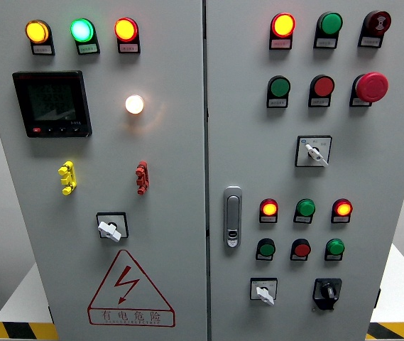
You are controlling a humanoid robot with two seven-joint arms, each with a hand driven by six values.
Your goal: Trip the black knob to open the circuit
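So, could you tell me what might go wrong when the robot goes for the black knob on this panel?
1. The black knob sits low on the right door, beside a white rotary switch; a hand could turn the wrong selector.
2. Small green and red pushbuttons sit just above it, so stray fingers might press one.
3. Neither hand is in view yet, so the whole approach is still ahead, with room for misalignment.

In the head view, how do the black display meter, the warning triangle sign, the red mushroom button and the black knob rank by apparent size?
1. Warning triangle sign
2. Black display meter
3. Red mushroom button
4. Black knob

The last two look close, so their order is unsure.
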